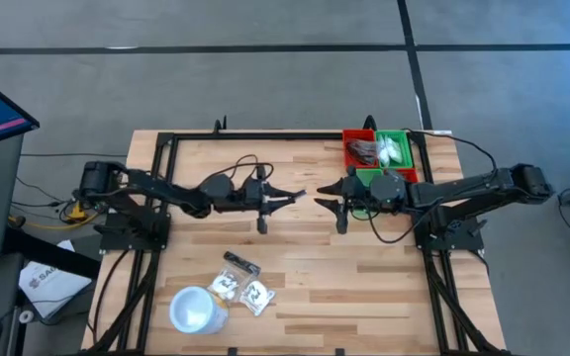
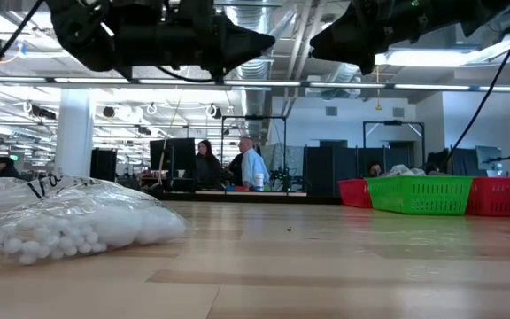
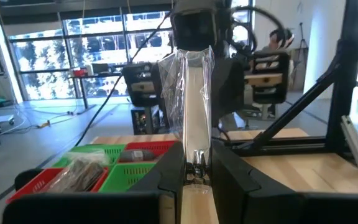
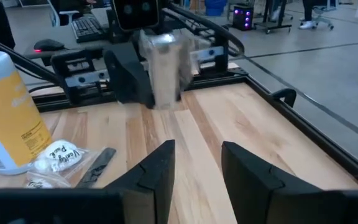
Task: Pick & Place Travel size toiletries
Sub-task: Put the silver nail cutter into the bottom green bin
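Observation:
My left gripper [image 1: 295,195] hangs above the table's middle, shut on a clear plastic sachet [image 3: 194,93] with pale contents. Facing it from the right, my right gripper [image 1: 327,194] is open, with nothing between its fingers [image 4: 197,168]. The right wrist view shows the held sachet [image 4: 163,68] in front of the left gripper. More travel size toiletries [image 1: 240,287], clear sachets with white contents and a dark oblong one [image 4: 98,165], lie flat on the table near its front edge. One bag of white beads [image 2: 60,221] fills the low view's foreground. My left gripper pinches the sachet's near end [image 3: 196,163] between its two fingers. The fingers come level from the table's left. The rest of the sachet sticks out beyond the fingertips toward the right gripper. It is lifted well clear of the table.
Red and green bins [image 1: 379,153] stand at the far right; one red bin holds dark items [image 3: 79,174] and a green one white items [image 1: 396,148]. A white round cup [image 1: 194,310] stands by the loose toiletries. A black frame [image 1: 166,138] borders the table.

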Motion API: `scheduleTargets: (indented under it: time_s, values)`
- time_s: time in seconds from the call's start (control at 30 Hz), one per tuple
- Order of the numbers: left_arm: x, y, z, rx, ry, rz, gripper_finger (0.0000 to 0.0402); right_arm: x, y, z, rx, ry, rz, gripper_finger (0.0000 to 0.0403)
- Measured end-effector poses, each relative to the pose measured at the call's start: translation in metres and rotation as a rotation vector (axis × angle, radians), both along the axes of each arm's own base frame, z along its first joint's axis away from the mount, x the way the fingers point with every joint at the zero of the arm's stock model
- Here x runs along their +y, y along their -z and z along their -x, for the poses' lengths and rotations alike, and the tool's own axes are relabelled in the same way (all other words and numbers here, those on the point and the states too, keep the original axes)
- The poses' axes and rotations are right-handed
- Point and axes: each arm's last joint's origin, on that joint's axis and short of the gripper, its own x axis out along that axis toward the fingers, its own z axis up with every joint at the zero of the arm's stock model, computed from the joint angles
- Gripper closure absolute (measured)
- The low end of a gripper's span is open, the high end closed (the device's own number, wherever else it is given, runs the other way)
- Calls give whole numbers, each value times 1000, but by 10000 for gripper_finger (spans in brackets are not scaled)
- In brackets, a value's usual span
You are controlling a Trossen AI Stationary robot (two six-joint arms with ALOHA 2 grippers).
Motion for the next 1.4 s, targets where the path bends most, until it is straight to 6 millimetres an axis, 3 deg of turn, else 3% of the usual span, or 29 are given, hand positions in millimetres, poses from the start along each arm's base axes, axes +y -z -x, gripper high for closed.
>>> scheduleTargets:
  time_s: [0.63, 1.1, 1.27, 1.4]
  values:
    - [12, 15, -42, 33, 42, -5, 356, 0, -1, 0, -8, -6, 10, 280]
    - [14, 10, -51, 2, 65, -11, 355, 1, -4, -1, -41, -42, 12, 292]
    - [14, 11, -51, 4, 66, -10, 354, 1, -4, -1, -39, -55, 23, 313]
    - [14, 11, -51, 6, 66, -9, 354, 1, -4, -1, -34, -57, 31, 356]
